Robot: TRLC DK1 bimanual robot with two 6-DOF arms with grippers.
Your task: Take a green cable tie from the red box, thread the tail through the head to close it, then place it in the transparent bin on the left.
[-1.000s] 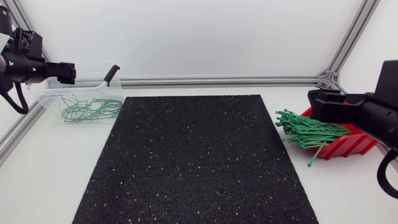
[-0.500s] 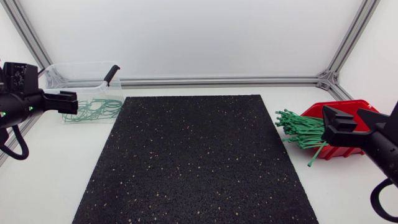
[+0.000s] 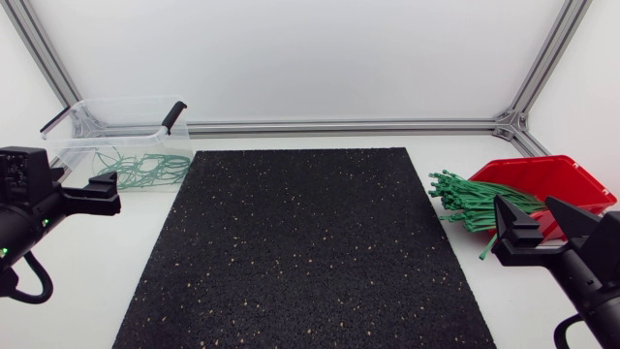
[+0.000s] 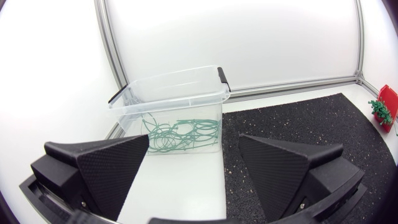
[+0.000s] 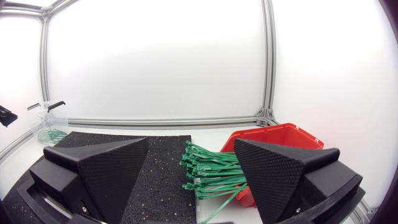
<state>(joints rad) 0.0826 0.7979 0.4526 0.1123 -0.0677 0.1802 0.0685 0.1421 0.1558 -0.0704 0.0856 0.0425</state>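
Closest to us, our left gripper (image 4: 194, 146) is held high over the white table (image 3: 87, 291). Its two fat wedge fingers (image 4: 106, 168) are far apart, and nothing is between them. The fingers are dull black with a tiny bumpy weave on them. Our right gripper (image 5: 191, 146) looks the same, with its fingers far apart and holding nothing.

Between our two arms lies a big flat black mat (image 3: 310, 242). It looks rough, like rubber crumbs, with little pale dots all over.

Just ahead of the right gripper is the red box (image 5: 280, 140). It is smooth plastic with slanted walls. A thick bunch of green cable ties (image 5: 208, 171) lies in it and pokes out over its low side toward the mat. They are thin straight strips with small square heads.

Ahead of the left gripper stands the transparent bin (image 4: 174, 99). It is clear plastic with round corners and a black clip (image 4: 222, 74) at each end. On its floor lie green loops (image 4: 180, 132), which are ties bent into rings. The bin stands on the table just beside the mat's far left corner.

Farthest away, a silver metal rail (image 3: 339, 126) runs along the back of the table.
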